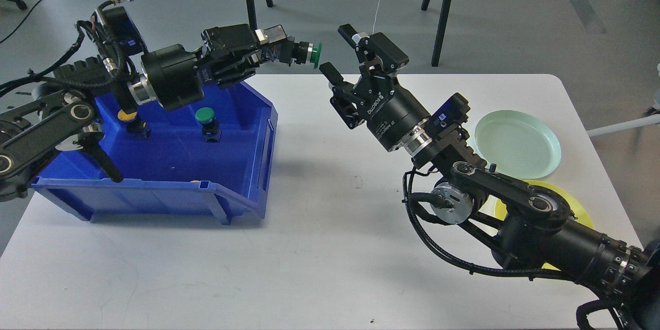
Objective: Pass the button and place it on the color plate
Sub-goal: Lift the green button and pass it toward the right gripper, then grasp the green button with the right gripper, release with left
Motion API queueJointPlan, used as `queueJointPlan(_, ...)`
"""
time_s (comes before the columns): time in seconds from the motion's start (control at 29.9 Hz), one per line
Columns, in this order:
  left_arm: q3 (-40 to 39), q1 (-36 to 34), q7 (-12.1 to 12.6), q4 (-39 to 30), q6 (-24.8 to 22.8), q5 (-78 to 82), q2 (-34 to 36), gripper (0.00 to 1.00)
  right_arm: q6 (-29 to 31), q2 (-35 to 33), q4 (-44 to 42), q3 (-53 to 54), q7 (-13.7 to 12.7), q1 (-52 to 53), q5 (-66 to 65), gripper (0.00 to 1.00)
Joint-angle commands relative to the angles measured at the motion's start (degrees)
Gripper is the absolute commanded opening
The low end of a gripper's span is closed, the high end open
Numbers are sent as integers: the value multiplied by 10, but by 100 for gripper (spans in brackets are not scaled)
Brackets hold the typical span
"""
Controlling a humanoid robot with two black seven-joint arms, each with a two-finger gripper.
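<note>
The left gripper [281, 50] holds the button [308, 54] lengthwise, green cap toward the wide-open right gripper [337, 51] just beside it.

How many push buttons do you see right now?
3. A green button is held in the left gripper; another green one and a yellow one sit in the blue bin. More may be hidden.
</note>
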Motion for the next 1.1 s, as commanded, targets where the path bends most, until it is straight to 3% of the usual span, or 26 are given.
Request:
queueJointPlan(0.0, 1, 6, 0, 7, 0, 1, -1, 16, -1, 10, 0, -13, 0, 7, 0, 75)
queueJointPlan(0.33, 2, 12, 0, 9, 0, 2, -1, 16, -4, 36, -17, -18, 0, 27, 0, 70)
queueJointPlan(0.47, 1, 12, 0, 10, 0, 1, -1, 17, -3, 34, -16, -19, 0, 23, -1, 48)
queueJointPlan(0.54, 1, 12, 0, 10, 0, 2, -1, 17, -3, 34, -16, -19, 0, 24, -7, 23)
queueJointPlan(0.57, 0, 12, 0, 11, 0, 1, -2, 17, -3, 35, -18, -19, 0, 26, -15, 2)
queueJointPlan(0.8, -2, 13, 0, 10, 0, 1, -1, 30, -50, 34, -13, -19, 0, 22, -17, 0)
queueJointPlan(0.94, -2, 13, 0, 11, 0, 1, -1, 44, -69, 34, -10, -19, 0, 19, -15, 0)
queueJointPlan(1.04, -3, 13, 0, 10, 0, -2, -1, 75, -71, 29, -10, -19, 0, 18, -15, 0)
queueJointPlan(1.07, -3, 13, 0, 10, 0, -4, 1, 80, -72, 26, -8, -18, 0, 17, -14, 0)
